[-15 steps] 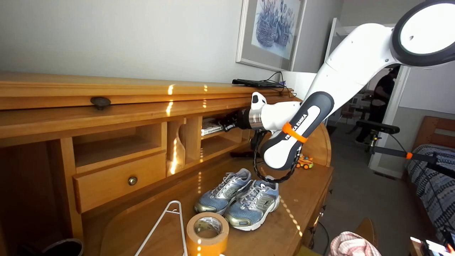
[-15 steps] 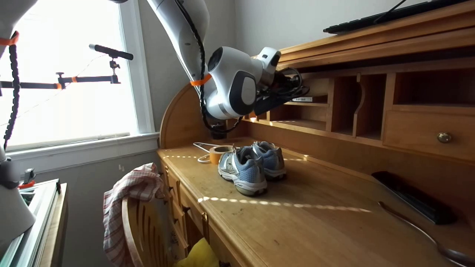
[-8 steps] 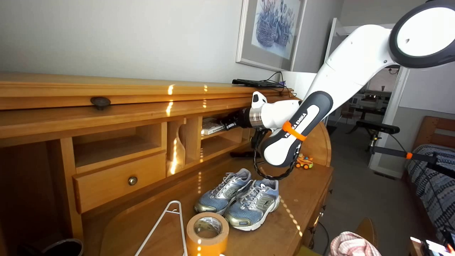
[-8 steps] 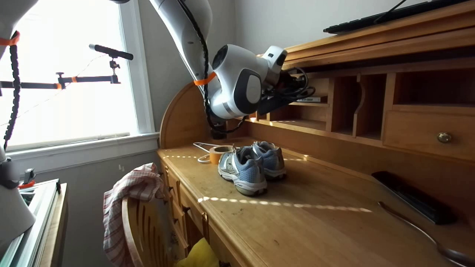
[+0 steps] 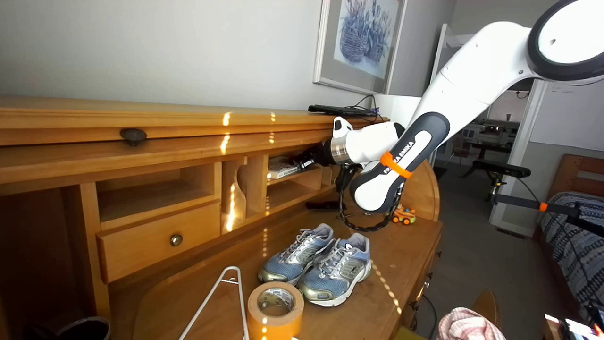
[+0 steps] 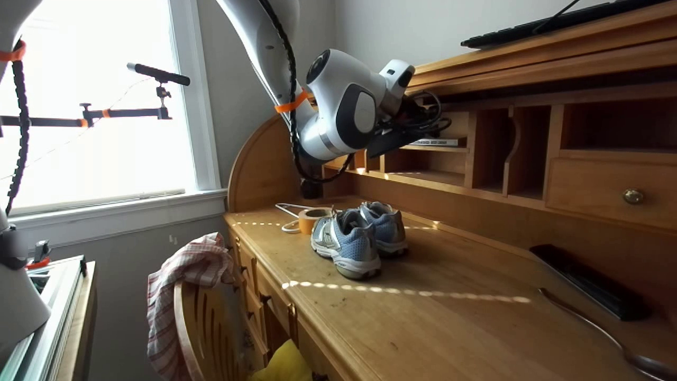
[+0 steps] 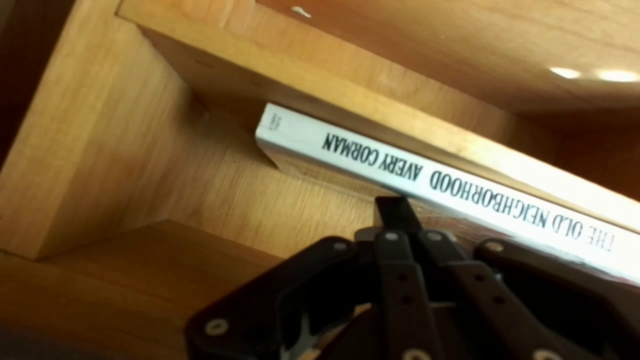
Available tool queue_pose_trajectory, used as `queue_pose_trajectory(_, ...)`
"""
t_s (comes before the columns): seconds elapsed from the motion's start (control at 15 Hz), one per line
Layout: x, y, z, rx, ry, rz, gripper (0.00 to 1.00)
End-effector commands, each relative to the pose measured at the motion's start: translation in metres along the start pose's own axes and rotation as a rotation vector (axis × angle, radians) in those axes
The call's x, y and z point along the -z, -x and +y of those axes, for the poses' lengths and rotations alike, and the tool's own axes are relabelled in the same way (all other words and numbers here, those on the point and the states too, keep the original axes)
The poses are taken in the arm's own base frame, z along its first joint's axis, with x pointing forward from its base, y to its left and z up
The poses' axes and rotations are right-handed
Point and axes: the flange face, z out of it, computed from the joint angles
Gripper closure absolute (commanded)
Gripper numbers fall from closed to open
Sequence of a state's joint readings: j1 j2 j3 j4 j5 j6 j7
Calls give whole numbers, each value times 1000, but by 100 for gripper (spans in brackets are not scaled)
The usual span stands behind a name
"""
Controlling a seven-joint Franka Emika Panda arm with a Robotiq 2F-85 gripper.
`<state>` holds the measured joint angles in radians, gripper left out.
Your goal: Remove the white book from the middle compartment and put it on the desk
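The white book [image 7: 470,192] lies flat in the cubby compartment, its lettered spine facing out. The wrist view shows it upside down, against the shelf board [image 7: 320,87]. It also shows in both exterior views [image 5: 283,168] [image 6: 443,142], partly hidden by the gripper. My gripper [image 7: 397,207] is shut, its fingertips together at the book's cover side, just behind the spine edge; nothing shows between them. I cannot tell whether they touch the cover. In an exterior view the gripper [image 5: 299,164] reaches into the compartment. The desk top [image 6: 449,328] is below.
Blue-grey running shoes [image 6: 346,246], a tape roll [image 5: 276,311] and a white hanger [image 5: 238,297] are on the desk. A black object [image 6: 589,280] and a spoon [image 6: 587,323] lie there too. The cubby's upper ledge [image 5: 212,146] runs just above my gripper.
The arm's wrist has risen and shifted slightly. In an exterior view, the book's spine end now shows farther right, nearer the compartment's side wall. More of the book shows beside the gripper.
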<state>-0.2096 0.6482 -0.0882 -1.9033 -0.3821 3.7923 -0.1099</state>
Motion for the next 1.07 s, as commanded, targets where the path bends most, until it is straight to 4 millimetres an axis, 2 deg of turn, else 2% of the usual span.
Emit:
queue_pose_trajectory(0.0, 6, 27, -10, -15, -61, -131, 100)
queue_pose_trajectory(1.0, 27, 37, -30, -34, -116, -168, 100)
